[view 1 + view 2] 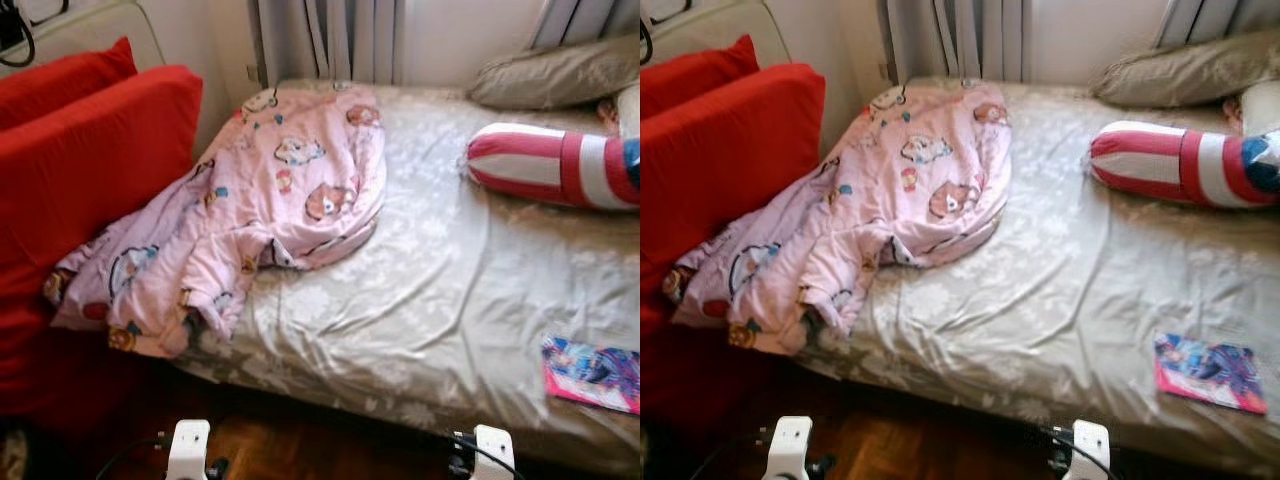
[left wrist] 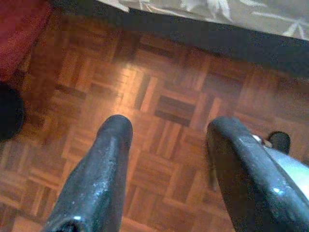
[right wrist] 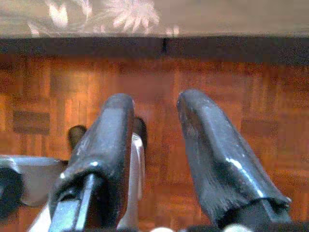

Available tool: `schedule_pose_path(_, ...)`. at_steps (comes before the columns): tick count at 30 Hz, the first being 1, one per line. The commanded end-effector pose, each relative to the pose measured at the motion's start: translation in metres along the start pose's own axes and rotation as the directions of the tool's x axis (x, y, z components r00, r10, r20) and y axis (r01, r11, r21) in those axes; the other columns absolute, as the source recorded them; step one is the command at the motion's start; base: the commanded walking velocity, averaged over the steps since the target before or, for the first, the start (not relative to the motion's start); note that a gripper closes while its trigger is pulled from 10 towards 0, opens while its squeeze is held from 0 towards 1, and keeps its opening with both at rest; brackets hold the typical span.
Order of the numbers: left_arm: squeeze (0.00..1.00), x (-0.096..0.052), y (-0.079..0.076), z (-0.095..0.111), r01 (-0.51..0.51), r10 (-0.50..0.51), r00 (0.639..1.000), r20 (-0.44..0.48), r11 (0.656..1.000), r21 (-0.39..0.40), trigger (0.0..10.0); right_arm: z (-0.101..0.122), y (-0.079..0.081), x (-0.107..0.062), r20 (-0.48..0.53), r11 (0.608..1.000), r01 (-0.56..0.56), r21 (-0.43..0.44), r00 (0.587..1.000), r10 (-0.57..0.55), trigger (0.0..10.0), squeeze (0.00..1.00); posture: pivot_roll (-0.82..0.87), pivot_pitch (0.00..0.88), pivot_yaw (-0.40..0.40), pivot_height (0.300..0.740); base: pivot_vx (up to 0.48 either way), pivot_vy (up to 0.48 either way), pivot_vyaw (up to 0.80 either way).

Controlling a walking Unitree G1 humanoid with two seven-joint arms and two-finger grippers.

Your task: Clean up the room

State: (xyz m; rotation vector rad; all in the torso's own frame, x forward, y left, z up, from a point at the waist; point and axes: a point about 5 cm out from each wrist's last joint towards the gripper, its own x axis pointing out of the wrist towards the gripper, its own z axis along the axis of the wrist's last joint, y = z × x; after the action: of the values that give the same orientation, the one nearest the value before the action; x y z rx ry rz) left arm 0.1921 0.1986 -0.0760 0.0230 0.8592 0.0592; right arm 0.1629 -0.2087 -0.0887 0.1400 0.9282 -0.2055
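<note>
Left eye view shows me the pink blanket (image 1: 250,210) crumpled at the bed's (image 1: 440,300) left edge: soft, light; I'd pinch a corner. Left gripper (image 2: 164,140) and right gripper (image 3: 154,116) hang parted, empty.

Grey curtains (image 1: 330,35), parquet floor (image 2: 159,106), red sofa cushions (image 1: 90,150)

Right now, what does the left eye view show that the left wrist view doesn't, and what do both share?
The left eye view alone has the pink blanket, the red cushions, the striped bolster and the magazine. The left wrist view has the left tool, open over the floor. Both share the left tool, the parquet floor and the bed's floral sheet.
</note>
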Motion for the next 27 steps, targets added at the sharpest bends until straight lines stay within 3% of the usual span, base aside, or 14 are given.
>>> schedule_pose_path(1,0.0,-0.001,0.009,-0.003,-0.022,0.022,1.0,-0.014,1.0,0.01,10.0,0.0,0.007,0.001,-0.002,1.0,-0.015,0.002,1.0,0.015,10.0,0.0,0.02,0.135,0.045,0.74,0.0,0.48,0.0)
schedule_pose_path(8,0.0,-0.002,0.01,-0.004,-0.022,0.022,1.0,-0.017,1.0,0.002,10.0,0.001,0.006,0.001,-0.004,1.0,-0.022,-0.011,1.0,0.022,10.0,0.0,0.02,0.144,0.043,0.74,0.0,0.48,0.0)
schedule_pose_path(16,0.0,-0.001,0.008,-0.003,-0.019,0.019,1.0,-0.011,1.0,-0.011,10.0,-0.005,-0.015,-0.003,-0.014,1.0,-0.005,-0.023,1.0,0.005,10.0,0.0,0.03,0.152,0.039,0.74,0.0,0.48,0.0)
schedule_pose_path(23,0.0,-0.001,0.008,-0.002,-0.021,0.021,1.0,-0.007,1.0,-0.013,10.0,-0.003,-0.016,-0.003,-0.01,1.0,-0.003,-0.013,1.0,0.002,10.0,0.0,0.03,0.156,0.039,0.74,0.0,0.475,0.0)
schedule_pose_path(27,0.0,-0.001,0.01,-0.001,-0.035,0.035,0.999,0.002,0.999,-0.038,10.0,-0.005,-0.006,-0.002,-0.013,0.999,-0.017,-0.029,1.0,0.016,10.0,0.0,0.04,0.157,0.038,0.74,0.0,0.211,0.0)
